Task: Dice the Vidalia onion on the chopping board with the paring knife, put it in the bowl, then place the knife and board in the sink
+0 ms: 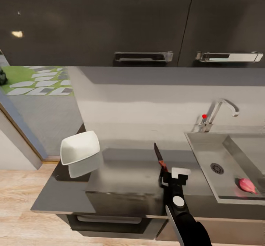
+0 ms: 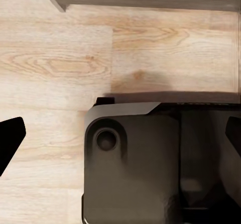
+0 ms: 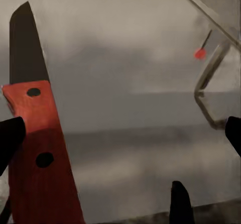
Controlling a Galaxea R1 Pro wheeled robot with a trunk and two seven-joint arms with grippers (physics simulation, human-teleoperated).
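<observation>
The pinkish-red Vidalia onion [image 1: 246, 185] lies in the steel sink [image 1: 206, 154] at the right, near the drain. The paring knife [image 1: 159, 157] [image 3: 37, 133], with a dark blade and red handle, lies on the grey countertop [image 1: 59, 198], blade pointing at the wall. No chopping board is seen beside it. My right gripper [image 1: 167, 173] [image 3: 120, 133] is open over the handle end, the handle close beside one finger [image 3: 10, 138]. The white bowl [image 1: 80, 147] stands at the counter's left end. My left gripper [image 2: 120, 133] is open above the floor.
A chrome tap [image 1: 218, 114] with a red knob rises behind the sink. Dark wall cabinets [image 1: 143, 21] hang overhead. The counter's left end borders wooden floor [image 1: 18, 205] and a doorway. The left wrist view looks down on the robot's dark base [image 2: 150, 163].
</observation>
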